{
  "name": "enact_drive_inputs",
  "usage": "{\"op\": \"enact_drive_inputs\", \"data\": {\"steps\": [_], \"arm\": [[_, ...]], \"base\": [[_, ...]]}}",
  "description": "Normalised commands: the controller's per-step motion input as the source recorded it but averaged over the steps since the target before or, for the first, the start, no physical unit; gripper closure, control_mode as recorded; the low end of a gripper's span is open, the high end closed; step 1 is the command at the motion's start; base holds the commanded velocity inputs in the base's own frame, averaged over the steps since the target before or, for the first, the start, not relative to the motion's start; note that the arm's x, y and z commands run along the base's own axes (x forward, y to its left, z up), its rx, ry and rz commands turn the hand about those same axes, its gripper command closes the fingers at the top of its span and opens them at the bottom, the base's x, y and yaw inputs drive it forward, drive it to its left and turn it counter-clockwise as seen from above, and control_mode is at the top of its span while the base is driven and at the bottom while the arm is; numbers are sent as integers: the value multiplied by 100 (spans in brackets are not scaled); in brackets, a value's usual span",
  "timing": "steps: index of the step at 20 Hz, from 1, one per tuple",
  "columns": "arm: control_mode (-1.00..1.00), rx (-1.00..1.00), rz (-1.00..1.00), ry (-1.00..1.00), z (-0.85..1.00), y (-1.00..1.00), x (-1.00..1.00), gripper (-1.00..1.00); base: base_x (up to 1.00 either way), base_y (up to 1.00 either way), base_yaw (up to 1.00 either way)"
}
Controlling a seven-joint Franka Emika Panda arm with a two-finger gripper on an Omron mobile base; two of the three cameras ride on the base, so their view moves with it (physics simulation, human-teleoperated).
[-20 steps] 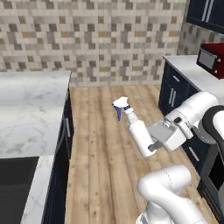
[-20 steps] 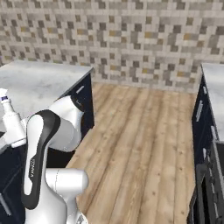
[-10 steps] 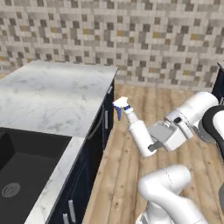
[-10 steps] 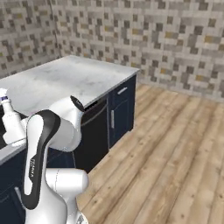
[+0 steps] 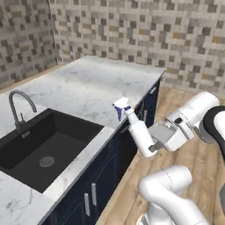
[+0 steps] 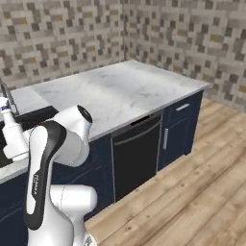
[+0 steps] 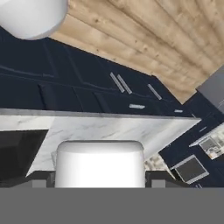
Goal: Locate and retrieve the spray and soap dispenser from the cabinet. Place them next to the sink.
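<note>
My gripper (image 5: pixel 150 145) is shut on the spray (image 5: pixel 139 131), a slim white bottle with a white nozzle and deep blue trigger, tilted up to the left. It hangs over the front edge of the white marble counter, just right of the sink (image 5: pixel 67 127), a black basin with a curved faucet (image 5: pixel 18 105). From the right base view the spray (image 6: pixel 13 139) stands at the far left, in front of the sink (image 6: pixel 36 116). In the hand view the white bottle (image 7: pixel 99 162) sits between my two fingertips (image 7: pixel 42 178). The soap dispenser is out of view.
The marble counter (image 5: pixel 99 81) runs back to a tiled wall corner. Under it are navy doors (image 5: pixel 90 200), a black dishwasher front (image 6: pixel 135 154) and navy drawers (image 6: pixel 180 126). Wooden floor (image 6: pixel 192 192) lies to the right.
The whole picture has shifted as the base drove and turned: the counter and sink have come close on the left. The spray stays in my gripper in the same pose.
</note>
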Motion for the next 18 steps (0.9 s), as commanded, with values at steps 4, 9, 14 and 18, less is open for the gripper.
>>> {"op": "enact_drive_inputs", "data": {"steps": [4,9,14,18], "arm": [[100,0,0,0,0,0,0,100],[100,0,0,0,0,0,0,100],[100,0,0,0,0,0,0,100],[100,0,0,0,0,0,0,100]], "base": [[9,4,50],[11,5,50],[17,5,50],[20,5,50]]}}
